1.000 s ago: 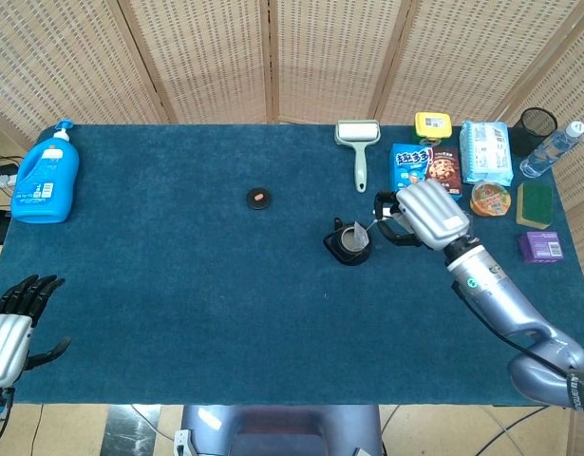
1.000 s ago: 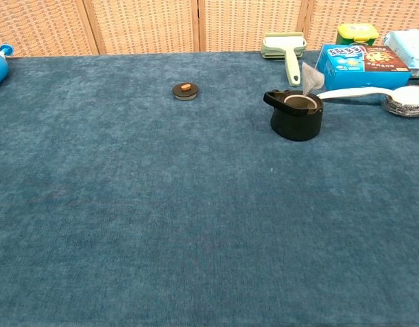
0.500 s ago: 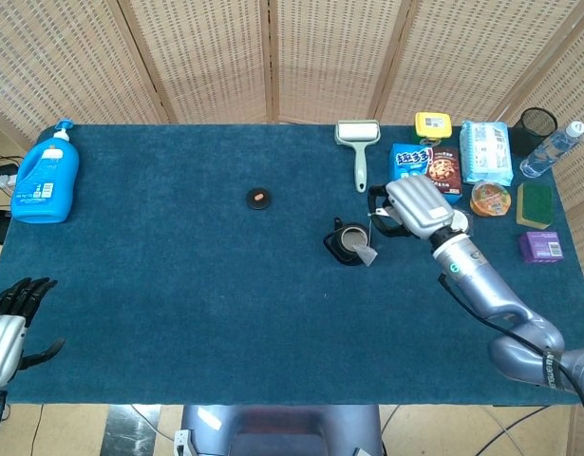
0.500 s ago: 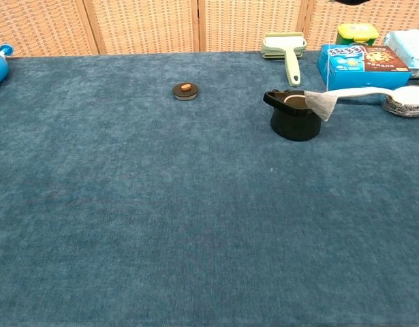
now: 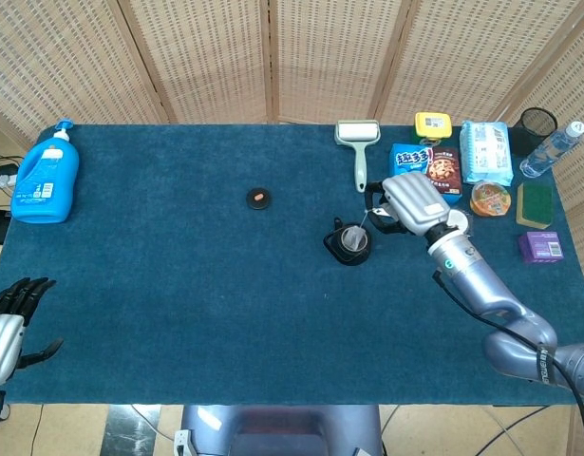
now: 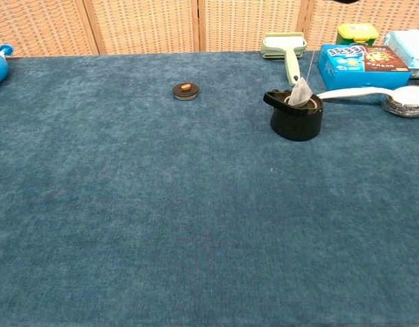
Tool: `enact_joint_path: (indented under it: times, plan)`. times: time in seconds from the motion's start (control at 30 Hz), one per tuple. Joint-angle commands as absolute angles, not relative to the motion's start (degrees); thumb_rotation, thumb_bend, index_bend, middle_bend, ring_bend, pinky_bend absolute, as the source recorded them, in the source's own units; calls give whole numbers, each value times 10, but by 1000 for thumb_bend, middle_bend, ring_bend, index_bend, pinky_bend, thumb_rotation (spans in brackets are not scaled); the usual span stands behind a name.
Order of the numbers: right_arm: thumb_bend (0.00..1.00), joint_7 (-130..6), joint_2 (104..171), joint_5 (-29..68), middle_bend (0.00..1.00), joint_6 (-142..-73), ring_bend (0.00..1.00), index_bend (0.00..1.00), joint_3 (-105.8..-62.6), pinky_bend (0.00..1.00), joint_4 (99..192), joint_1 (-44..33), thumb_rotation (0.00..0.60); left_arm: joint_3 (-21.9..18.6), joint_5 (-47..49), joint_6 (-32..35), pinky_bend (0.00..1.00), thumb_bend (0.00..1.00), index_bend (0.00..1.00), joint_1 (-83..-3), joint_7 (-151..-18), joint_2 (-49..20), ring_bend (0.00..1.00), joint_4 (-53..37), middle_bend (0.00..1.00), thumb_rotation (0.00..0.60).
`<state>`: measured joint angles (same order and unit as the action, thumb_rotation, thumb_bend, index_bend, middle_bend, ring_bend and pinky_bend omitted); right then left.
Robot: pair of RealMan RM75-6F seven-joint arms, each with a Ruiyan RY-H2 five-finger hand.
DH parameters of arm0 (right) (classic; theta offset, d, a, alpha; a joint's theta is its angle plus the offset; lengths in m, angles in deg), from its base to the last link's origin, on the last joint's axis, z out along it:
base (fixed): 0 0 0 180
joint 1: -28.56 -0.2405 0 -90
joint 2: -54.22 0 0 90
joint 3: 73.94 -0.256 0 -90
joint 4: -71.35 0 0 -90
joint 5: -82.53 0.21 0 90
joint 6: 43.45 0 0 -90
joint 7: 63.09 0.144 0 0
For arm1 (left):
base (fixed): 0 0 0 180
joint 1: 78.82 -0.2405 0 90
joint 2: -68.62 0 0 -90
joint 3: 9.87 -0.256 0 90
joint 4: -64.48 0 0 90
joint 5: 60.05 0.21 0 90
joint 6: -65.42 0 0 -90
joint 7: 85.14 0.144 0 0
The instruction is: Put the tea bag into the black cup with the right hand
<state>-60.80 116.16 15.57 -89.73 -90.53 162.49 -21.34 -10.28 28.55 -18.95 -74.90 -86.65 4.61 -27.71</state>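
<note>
The black cup [image 5: 348, 245] stands right of the table's middle and shows again in the chest view as the black cup [image 6: 297, 116]. The tea bag [image 5: 354, 237] hangs by a thin string at the cup's mouth. In the chest view the tea bag [image 6: 299, 93] has its lower end inside the rim, and the string runs straight up. My right hand [image 5: 411, 203] is just right of and behind the cup, pinching the string's upper end. My left hand [image 5: 10, 321] hovers over the table's near left corner, fingers spread and holding nothing.
A small round lid [image 5: 259, 198] lies left of the cup. A lint roller [image 5: 358, 144], snack boxes [image 5: 424, 167], a tissue pack [image 5: 486, 150], a water bottle [image 5: 550, 150] and a purple box [image 5: 539, 247] crowd the back right. A blue detergent bottle [image 5: 46, 175] stands far left.
The tea bag, draped over the cup's right rim half a second ago, now hangs upright at the cup's mouth. My right hand has shifted back and slightly left.
</note>
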Motion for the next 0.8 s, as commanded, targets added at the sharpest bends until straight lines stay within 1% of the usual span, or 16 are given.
enact_joint_path:
  times: [0.03, 0.27, 0.5, 0.8]
  plan:
    - [482, -615, 1168, 162, 943, -891, 1000, 588, -901, 1000, 1621, -216, 600, -103, 284, -188, 112, 251, 127, -749, -868, 45, 70, -274, 122, 600]
    - [483, -624, 1187, 166, 943, -878, 1000, 588, -888, 1000, 1607, -219, 600, -103, 282, -186, 112, 251, 127, -748, -873, 43, 70, -268, 122, 600]
    - [483, -627, 1193, 149, 943, -883, 1000, 588, -874, 1000, 1613, -211, 600, -104, 283, -185, 112, 251, 128, -747, -873, 43, 70, -267, 123, 600]
    - [479, -642, 1185, 113, 943, -889, 1000, 588, -836, 1000, 1639, -189, 600, -105, 286, -186, 112, 252, 127, -747, -870, 45, 70, -271, 122, 600]
